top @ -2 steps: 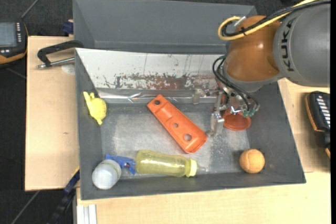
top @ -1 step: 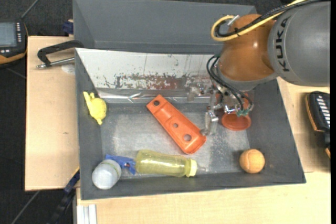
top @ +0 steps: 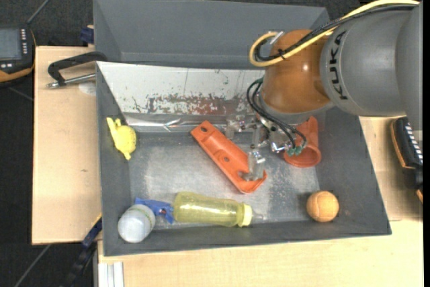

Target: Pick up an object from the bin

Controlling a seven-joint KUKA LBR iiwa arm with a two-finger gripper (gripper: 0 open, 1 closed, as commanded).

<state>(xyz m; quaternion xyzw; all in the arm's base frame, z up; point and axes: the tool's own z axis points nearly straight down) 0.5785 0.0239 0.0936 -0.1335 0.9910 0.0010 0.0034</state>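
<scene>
My gripper (top: 255, 163) hangs low in the middle of the bin, directly over the right end of a long flat orange plastic piece (top: 218, 152) that lies slanted from upper left to lower right. Its tip is at or just above that piece's curled lower end. An orange-red cup (top: 304, 150) lies on its side just right of the gripper, partly hidden by the wrist. A translucent yellow bottle (top: 209, 210) lies lengthwise along the front wall, below the gripper.
A yellow rubber toy (top: 123, 138) sits by the left wall. In the front left corner lies a white round thing with a blue part (top: 137, 223). An orange ball (top: 323, 206) rests front right. The arm's orange cover and cables overhang the bin's right back.
</scene>
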